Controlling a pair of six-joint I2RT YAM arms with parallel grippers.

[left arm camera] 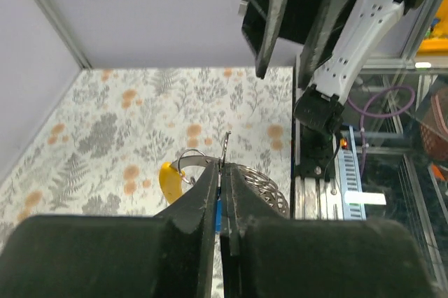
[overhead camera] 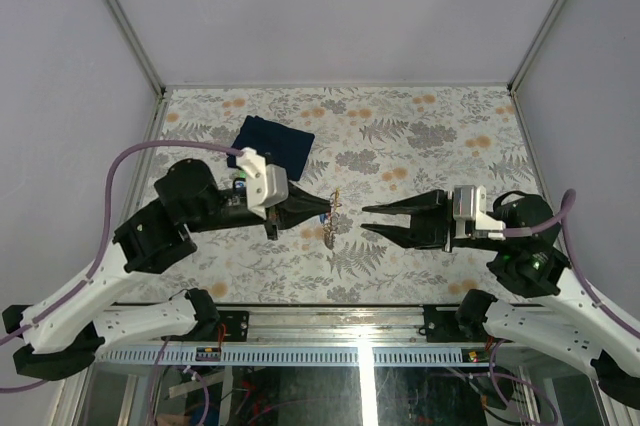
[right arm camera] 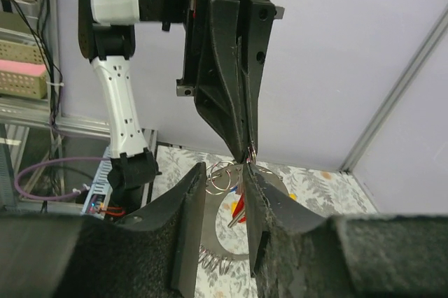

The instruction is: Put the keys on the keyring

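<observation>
a: where was the keyring (left arm camera: pixel 269 193)?
b: up off the bench (overhead camera: pixel 420 146), about midway between the two arms, at the tip of the left tool (overhead camera: pixel 321 214). that tool was pinched fully shut on it, as far as i could judge. whether the jaws bit the wire itself or one of the small rings (right arm camera: pixel 222 171) beside it, i couldn't tell.
a: and the keys?
b: a yellow key (left arm camera: pixel 168 180) and a red key (right arm camera: pixel 239 208) dangled just below the pinch. i couldn't make out any others for certain.
a: the right tool (overhead camera: pixel 365 220)?
b: roughly a quarter open with nothing in it, pointed left at the bunch. in the top view it was near the bunch but apart from it.
a: so how would you have done the step well?
b: my reading was that the right side was about to take a fresh hold. i'd have brought it in level and slow, jaws either side of one tag. then close on the flat of the tag, not the blade, so the key couldn't swivel. the left needed only to hold firm without tilting, since hanging keys would swing at any knock.
a: the risk?
b: the right jaws catching the loop rather than a key, and dragging it out of the left pinch.
</observation>
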